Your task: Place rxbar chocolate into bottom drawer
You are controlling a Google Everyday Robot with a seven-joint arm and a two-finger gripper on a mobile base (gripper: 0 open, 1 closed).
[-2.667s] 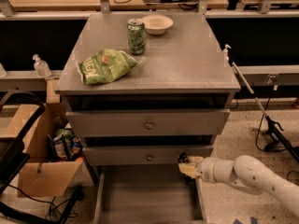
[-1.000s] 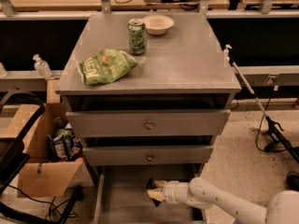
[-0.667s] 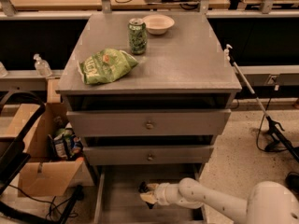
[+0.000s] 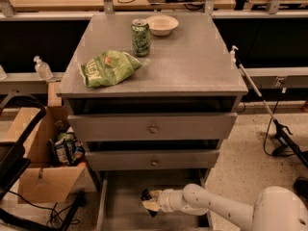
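Rxbar chocolate (image 4: 145, 195) in pincer (image 4: 151, 202), farther over bottom drawer (image 4: 120, 207)

On the flat grey cabinet top (image 4: 192, 66): a crinkly green chip bag (image 4: 108, 69) lying near the front left edge. Behind it, a green can (image 4: 140, 37) standing up. Just beside the can, nearer the back edge, a small pale bowl (image 4: 162, 24). Bare on the right side. Down low, the gripper (image 4: 150, 202), over the floor of the pulled-out bottom drawer (image 4: 122, 196).
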